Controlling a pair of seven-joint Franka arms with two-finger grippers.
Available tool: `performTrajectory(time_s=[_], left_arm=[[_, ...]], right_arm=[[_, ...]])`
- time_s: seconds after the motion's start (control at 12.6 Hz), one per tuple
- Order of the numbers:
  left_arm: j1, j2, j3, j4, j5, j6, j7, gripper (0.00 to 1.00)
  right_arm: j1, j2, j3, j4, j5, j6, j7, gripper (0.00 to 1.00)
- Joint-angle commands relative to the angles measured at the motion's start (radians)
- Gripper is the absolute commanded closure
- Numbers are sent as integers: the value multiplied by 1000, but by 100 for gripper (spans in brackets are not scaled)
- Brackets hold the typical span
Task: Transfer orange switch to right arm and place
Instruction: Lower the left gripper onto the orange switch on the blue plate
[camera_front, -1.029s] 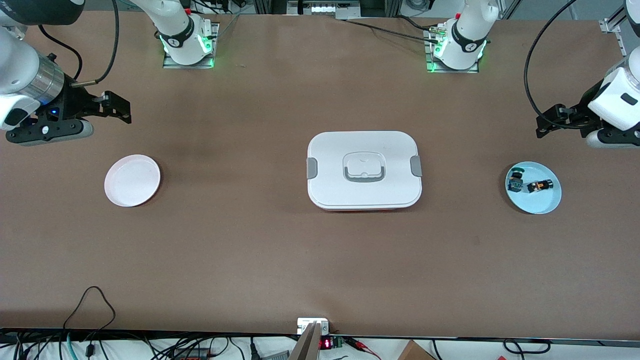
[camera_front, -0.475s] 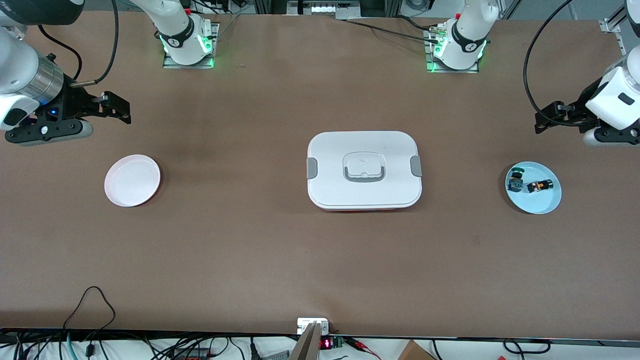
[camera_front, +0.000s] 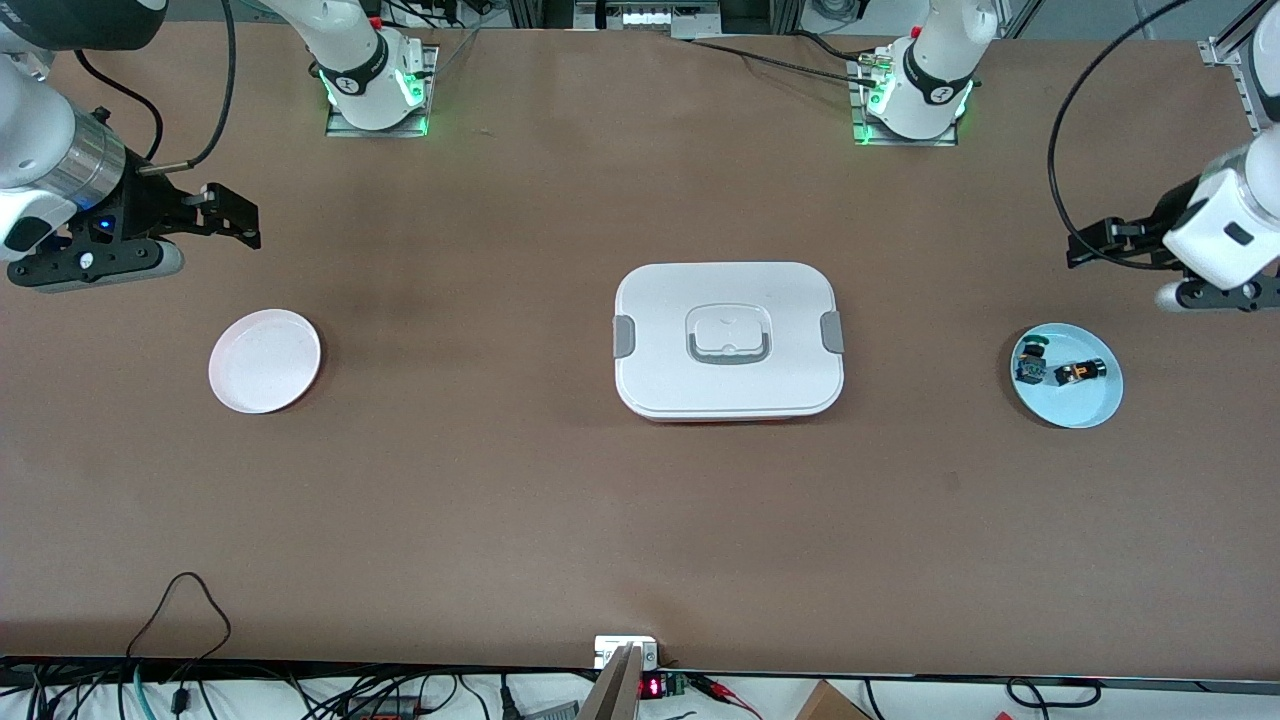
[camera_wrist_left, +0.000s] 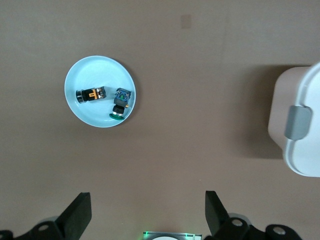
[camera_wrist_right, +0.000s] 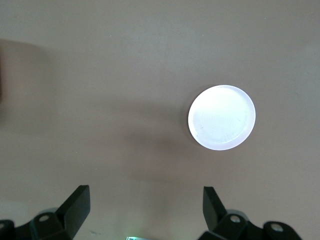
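Since the previous frame, left gripper has lowered slightly toward the table; jaws fully spread, empty. Light blue plate holds the orange switch beside a blue-and-teal component. White plate empty; white lidded box closed. Right gripper waits spread wide, empty
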Motion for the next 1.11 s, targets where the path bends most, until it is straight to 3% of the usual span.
performTrajectory(time_s=[0.0,0.24,0.63,0.79,1.03], left_arm=[[79,104,-2,49,-1,-2,30,0],[101,151,-10,36,172,113,35,0],[183,268,-12,-68,171,313,44,0],[202,265,-12,-187,171,471,45,0],[248,305,-12,-286,172,715,71,0]], right_arm=[[1,-6,-2,9,6,-3,3,0],[1,-6,-2,10,6,-3,3,0],[1,-6,0,9,6,-3,3,0],[3,-6,0,10,6,-3,3,0],[3,-6,0,10,6,-3,3,0]])
